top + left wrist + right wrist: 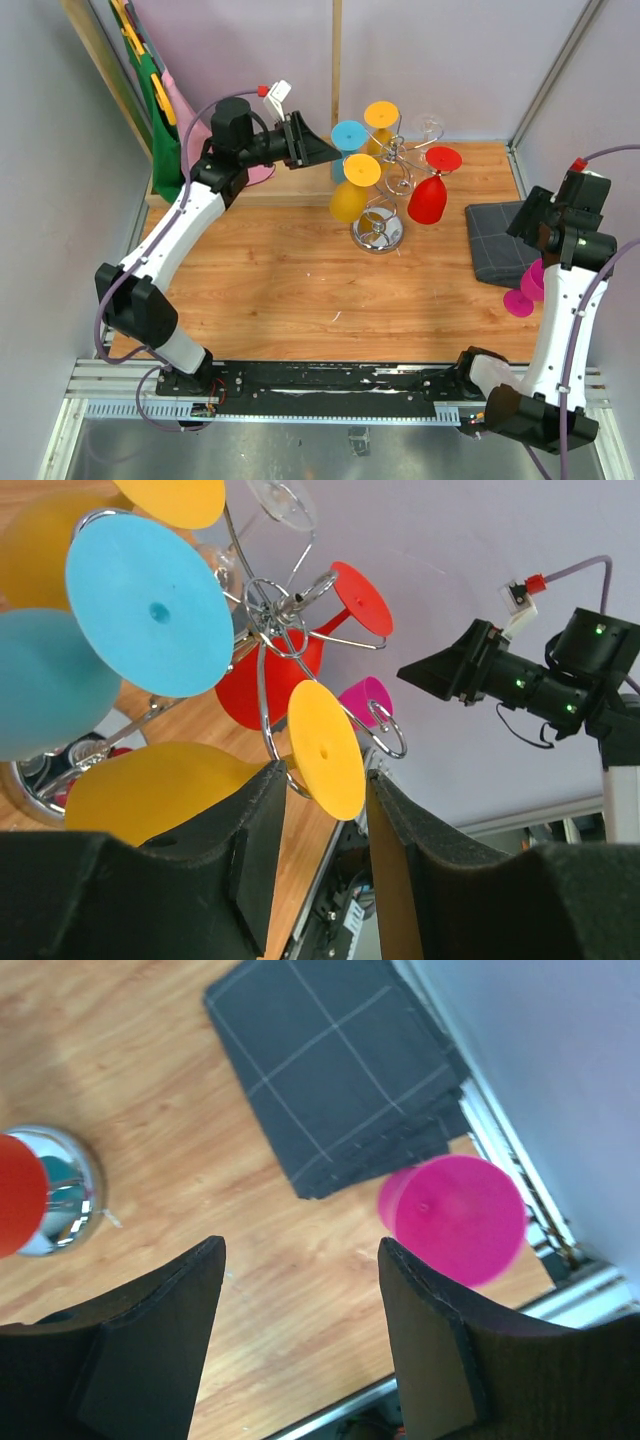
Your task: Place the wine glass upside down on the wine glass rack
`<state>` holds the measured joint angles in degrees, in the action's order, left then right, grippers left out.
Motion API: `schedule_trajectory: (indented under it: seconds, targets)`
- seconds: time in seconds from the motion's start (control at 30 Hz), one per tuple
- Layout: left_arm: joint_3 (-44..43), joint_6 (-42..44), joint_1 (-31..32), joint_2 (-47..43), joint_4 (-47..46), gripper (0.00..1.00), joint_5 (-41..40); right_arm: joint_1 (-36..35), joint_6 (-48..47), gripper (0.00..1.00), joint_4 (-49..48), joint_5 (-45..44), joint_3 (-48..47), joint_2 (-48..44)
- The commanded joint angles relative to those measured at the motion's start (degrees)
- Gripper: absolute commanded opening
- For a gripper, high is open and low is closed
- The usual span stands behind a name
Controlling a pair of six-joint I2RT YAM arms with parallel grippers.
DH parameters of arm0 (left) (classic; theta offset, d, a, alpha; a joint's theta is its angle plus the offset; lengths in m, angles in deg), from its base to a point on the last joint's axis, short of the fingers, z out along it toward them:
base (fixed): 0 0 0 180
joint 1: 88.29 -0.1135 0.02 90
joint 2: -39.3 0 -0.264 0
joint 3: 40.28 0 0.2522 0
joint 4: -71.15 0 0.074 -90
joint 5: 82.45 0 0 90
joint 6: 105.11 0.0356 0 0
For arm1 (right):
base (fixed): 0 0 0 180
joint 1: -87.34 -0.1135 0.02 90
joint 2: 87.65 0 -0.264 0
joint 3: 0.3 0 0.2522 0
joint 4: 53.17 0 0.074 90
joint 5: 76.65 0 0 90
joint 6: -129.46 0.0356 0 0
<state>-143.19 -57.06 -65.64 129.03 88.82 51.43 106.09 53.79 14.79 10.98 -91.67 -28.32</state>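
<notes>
Pink glass stands upright on the table, just ahead and right of my spread, empty right gripper. My left gripper, fingers spread, faces the rack.

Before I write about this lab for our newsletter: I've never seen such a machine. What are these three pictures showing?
Two robot arms are bolted at the near edge of a wooden table. One picture looks down from above; the other two come from cameras on each wrist. The chrome wine glass rack already carries yellow, blue, red and clear glasses. The left gripper sits open, close to the rack. The right gripper is open and holds nothing, above a pink glass standing upright beside a dark folded cloth.
</notes>
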Motion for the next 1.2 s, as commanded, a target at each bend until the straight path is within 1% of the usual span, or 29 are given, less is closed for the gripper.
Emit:
schedule_trajectory:
  seconds: [0.0, 0.13, 0.2, 0.4, 0.87, 1.07, 1.17]
  targets:
    - [2.28, 2.16, 2.37, -1.7, 1.12, 0.42, -3.62, 0.42, -3.4, 0.64, 1.79, -9.34, 2.27, -2.22]
    - [4.54, 3.4, 5.09, -4.26, 2.28, 0.42, -5.71, 0.51, -3.56, 0.65, 1.35, -11.88, 3.49, -1.13]
    - [4.88, 3.41, 5.31, -4.95, 2.92, 0.42, -5.53, 0.51, -3.54, 0.67, 1.26, -12.5, 3.9, -0.09]
    - [5.81, 2.05, 5.54, -7.76, 2.07, 0.42, -6.44, 0.66, -3.17, 0.68, 0.88, -15.39, 6.05, 1.6]
    - [6.68, 2.34, 7.49, -8.96, 2.21, 0.42, -6.25, 1.64, -2.23, 0.68, -2.99, -12.57, 13.41, 5.33]
    - [6.61, 2.37, 7.57, -8.36, 2.19, 0.42, -6.09, 1.74, -2.22, 0.69, -3.92, -11.92, 13.9, 7.08]
    - [6.77, 2.41, 7.58, -8.26, 2.06, 0.42, -6.08, 1.82, -2.2, 0.68, -3.92, -12.04, 13.21, 8.59]
